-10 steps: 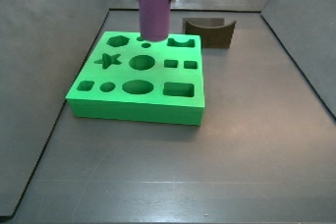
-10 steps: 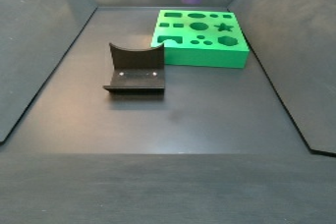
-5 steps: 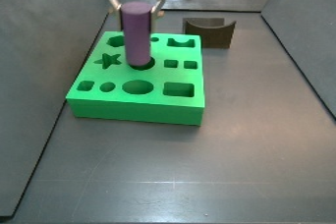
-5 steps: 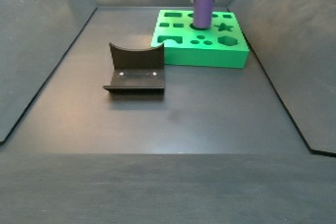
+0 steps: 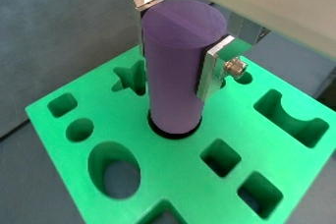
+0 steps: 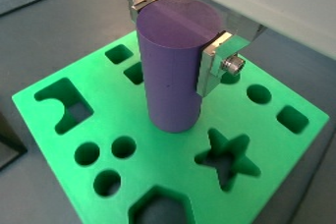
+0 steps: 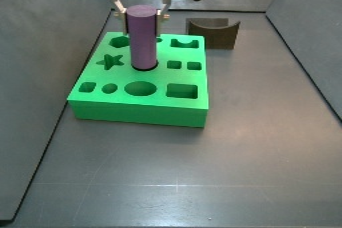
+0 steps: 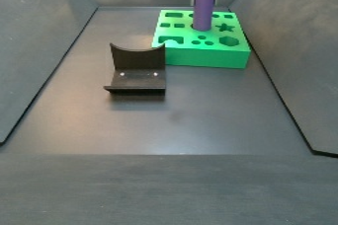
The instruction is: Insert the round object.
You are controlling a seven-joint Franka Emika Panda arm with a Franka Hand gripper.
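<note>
The round object, a tall purple cylinder peg (image 7: 142,38), stands upright with its lower end in the round middle hole of the green block (image 7: 134,100). It shows in both wrist views (image 5: 175,90) (image 6: 170,85) and in the far side view (image 8: 204,8). My gripper (image 7: 142,12) is right above the block, and its silver fingers (image 5: 217,63) press on opposite sides of the peg's top. The gripper also shows in both wrist views (image 5: 178,39) (image 6: 175,33). The green block (image 8: 201,53) has several shaped holes.
The dark fixture (image 8: 134,70) with a curved notch stands on the grey floor beside the block, and shows behind it in a side view (image 7: 214,33). Sloping grey walls (image 7: 305,62) bound the floor on both sides.
The gripper carried the peg from high above the block down to the middle round hole and lowered it in. In the last half second it hardly moved.
</note>
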